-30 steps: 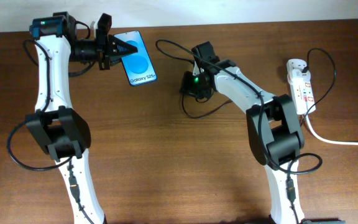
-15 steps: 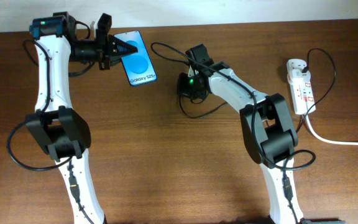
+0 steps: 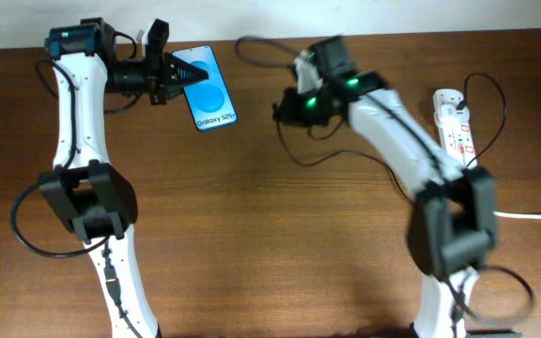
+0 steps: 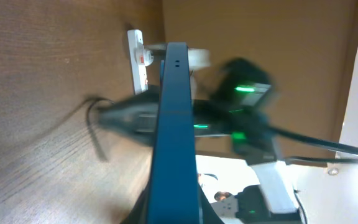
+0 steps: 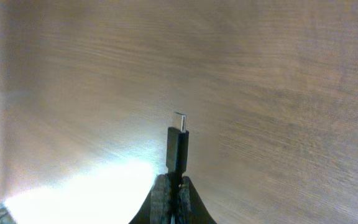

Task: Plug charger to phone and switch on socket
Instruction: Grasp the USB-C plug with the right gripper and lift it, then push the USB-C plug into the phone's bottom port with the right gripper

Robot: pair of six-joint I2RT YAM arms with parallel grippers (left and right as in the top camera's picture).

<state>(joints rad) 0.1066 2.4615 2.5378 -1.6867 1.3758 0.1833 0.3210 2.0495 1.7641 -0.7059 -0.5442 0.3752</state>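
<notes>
So left gripper [image 3: 170, 77] is pinching the phone [image 3: 211, 89] at 11 o'clock, right gripper [image 5: 171, 185] is squeezing the charger [image 5: 178, 149] plug, socket [image 3: 454, 127] is sitting over at 3 o'clock.

Lit phone [image 3: 212, 94] gripped — charger plug [image 5: 178, 149] pinched; socket [image 3: 456, 117] far right.

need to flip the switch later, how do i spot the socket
Go to the wooden table's right edge, past the right arm. The socket is the long white strip there; red marks and a thick white cord set it apart.
</notes>
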